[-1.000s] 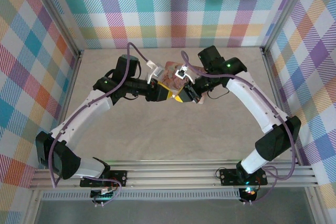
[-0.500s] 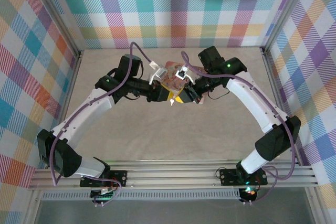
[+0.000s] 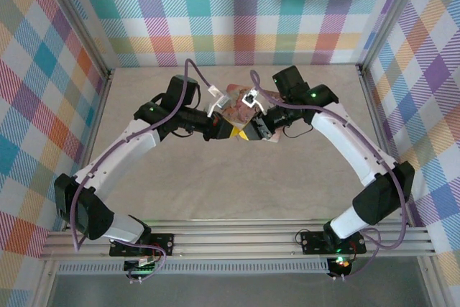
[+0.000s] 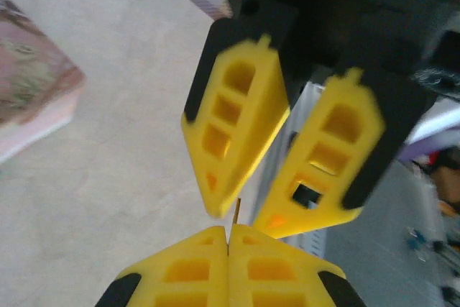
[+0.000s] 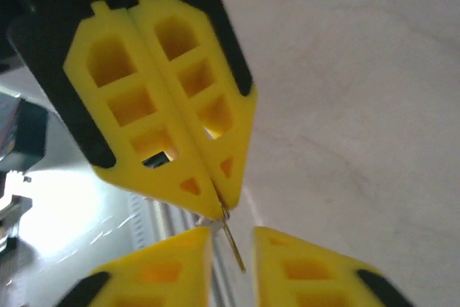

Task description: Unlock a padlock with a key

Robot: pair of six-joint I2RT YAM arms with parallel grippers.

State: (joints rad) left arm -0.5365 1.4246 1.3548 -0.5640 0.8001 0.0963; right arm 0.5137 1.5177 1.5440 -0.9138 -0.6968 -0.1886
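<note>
Seen from above, the two arms reach in from the near corners and meet over the far half of the tabletop (image 3: 237, 192), about midway between its left and right edges, tip to tip. A flat pink box (image 4: 32, 102) lies on the tabletop just beyond and partly under them, toward the far edge. The left gripper (image 4: 228, 241) has its yellow jaws pressed together, and the key (image 5: 235, 244), a thin dark sliver, sticks out of the seam at their tip. It is clamped there and held clear of the tabletop. The right gripper (image 4: 241, 218) faces it head-on with its jaws apart, a clear gap between the two yellow fingers (image 4: 233, 116). In the right wrist view the free end of the key slants down into that gap, between the right gripper's own fingertips. It runs nearer the finger on the right of that view, and whether it touches that finger cannot be told. In the left wrist view only a short piece of the key shows above the closed tips, pointing at the space between the opposing fingers. The bare beige tabletop runs out behind both grippers.
</note>
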